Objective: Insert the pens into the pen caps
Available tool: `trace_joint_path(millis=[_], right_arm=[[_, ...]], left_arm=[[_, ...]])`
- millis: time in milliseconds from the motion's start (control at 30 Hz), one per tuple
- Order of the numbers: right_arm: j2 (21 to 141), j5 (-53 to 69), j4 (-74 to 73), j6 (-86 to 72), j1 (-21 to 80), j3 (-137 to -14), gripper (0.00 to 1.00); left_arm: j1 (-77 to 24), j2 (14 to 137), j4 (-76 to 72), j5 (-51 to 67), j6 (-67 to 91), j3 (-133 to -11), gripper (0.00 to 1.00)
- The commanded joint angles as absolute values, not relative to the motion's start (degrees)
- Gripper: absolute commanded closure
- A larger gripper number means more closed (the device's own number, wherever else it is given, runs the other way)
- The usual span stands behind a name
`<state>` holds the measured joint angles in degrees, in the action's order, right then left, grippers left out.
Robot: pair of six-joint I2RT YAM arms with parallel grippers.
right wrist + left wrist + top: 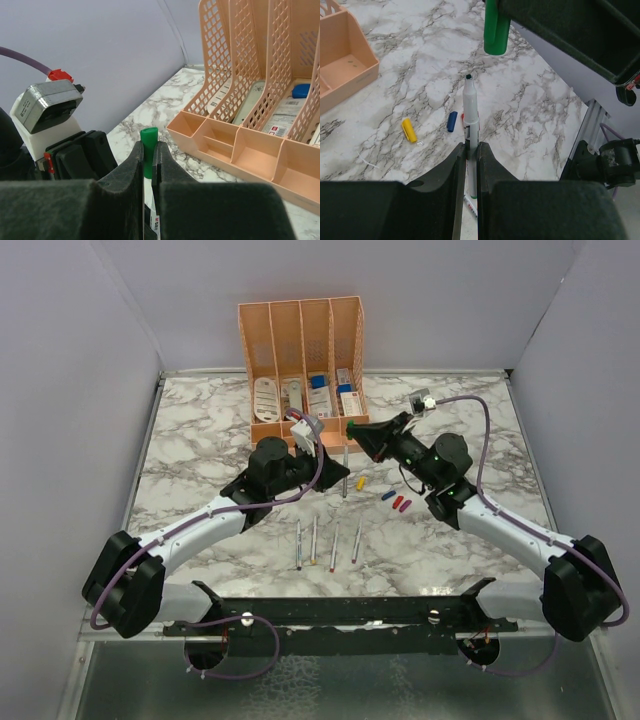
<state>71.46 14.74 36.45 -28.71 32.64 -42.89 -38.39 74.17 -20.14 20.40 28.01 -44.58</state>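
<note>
In the left wrist view, the green cap (496, 30) at the top reads to me as smooth, glossy plastic. The pen (470, 107) at centre is smooth grey-white plastic with a soft sheen. The fingers (442, 172) of the left gripper (471, 149) along the bottom look matt black and finely grainy. The table (410, 65) is marble-patterned with a low sheen. In the right wrist view, the organiser (240, 150) on the right looks like matt peach plastic, perforated higher up.
</note>
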Motion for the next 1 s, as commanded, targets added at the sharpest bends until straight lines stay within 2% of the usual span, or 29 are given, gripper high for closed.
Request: trace_joint_path(millis=[0, 967], right_arm=[[72.48, 16.58, 38.25, -29.09, 33.34, -42.91, 0.99], [73.91, 14.02, 36.65, -24.60, 34.23, -43.89, 0.99]], left_arm=[[-38.76, 74.06, -22.33, 21.51, 28.07, -47.09, 1.00], [-38.72, 73.01, -22.32, 20.82, 27.61, -46.26, 1.00]])
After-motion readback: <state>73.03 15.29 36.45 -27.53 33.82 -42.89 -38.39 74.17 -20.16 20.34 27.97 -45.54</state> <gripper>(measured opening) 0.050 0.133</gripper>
